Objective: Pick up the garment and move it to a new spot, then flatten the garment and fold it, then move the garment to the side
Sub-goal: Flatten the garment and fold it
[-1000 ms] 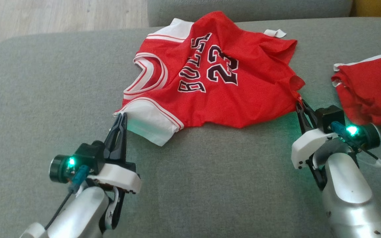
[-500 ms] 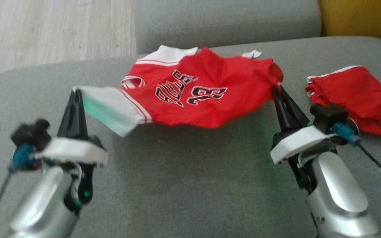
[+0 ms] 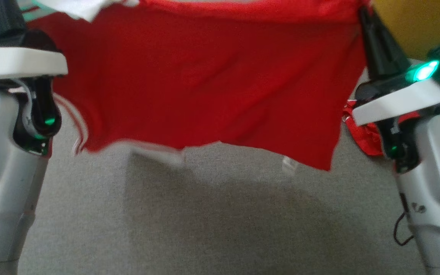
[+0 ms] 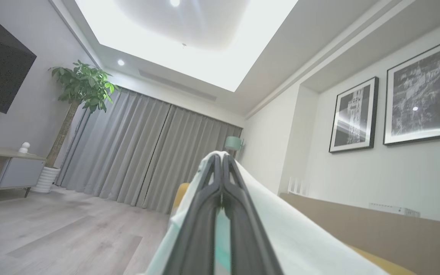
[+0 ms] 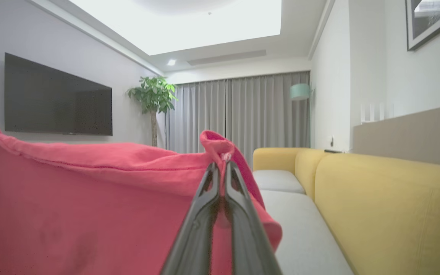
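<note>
The red garment (image 3: pixel 204 84) hung spread above the grey cushion (image 3: pixel 220 229), stretched between both pincers. The left gripper (image 4: pixel 222 156), at ten o'clock in the head view, was clamped tight on its white corner, and the right gripper (image 5: pixel 222 166), at two o'clock, on a red corner.

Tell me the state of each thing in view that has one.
garment: held up, hanging between both grippers
left gripper: shut on its white edge
right gripper: shut on its red corner
second red cloth: crumpled on the cushion
television: off
curtains: drawn shut
ceiling light: on
</note>
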